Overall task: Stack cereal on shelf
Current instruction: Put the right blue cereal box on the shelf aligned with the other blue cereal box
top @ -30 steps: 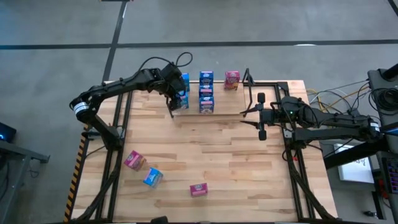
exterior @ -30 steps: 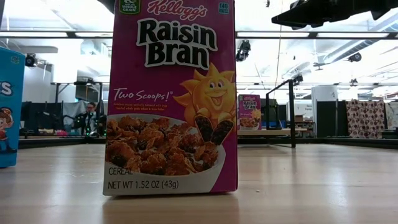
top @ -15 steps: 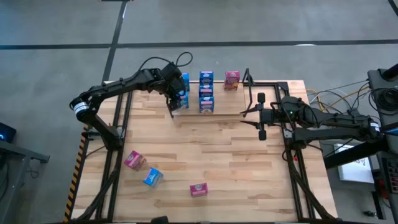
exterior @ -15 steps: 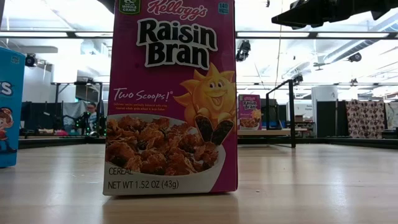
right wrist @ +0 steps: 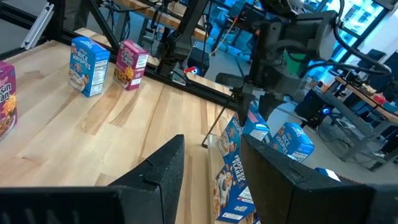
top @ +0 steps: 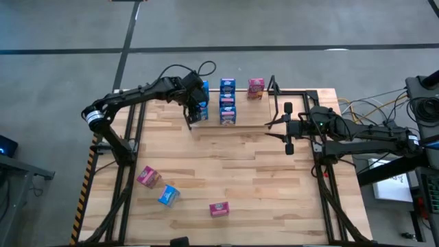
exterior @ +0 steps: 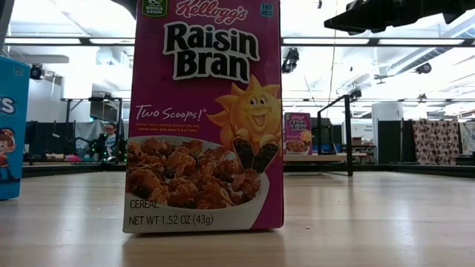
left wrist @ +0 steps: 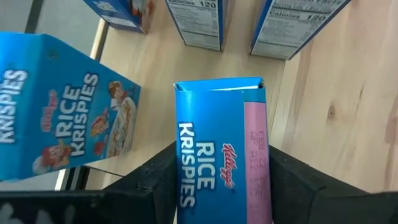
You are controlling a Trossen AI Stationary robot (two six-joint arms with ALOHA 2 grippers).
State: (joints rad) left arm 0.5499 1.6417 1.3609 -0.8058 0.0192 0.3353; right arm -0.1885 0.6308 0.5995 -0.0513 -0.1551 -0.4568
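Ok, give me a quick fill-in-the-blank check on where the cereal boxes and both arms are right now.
1. The box between the left gripper's jaws reads Rice ____.
2. The number of loose cereal boxes lying at the table's near end is ____.
3. The big pink box filling the low view reads Raisin ____.
4. The right gripper, holding nothing, hangs over the table's ____ side.

Missing words: Krispies; three; Bran; right
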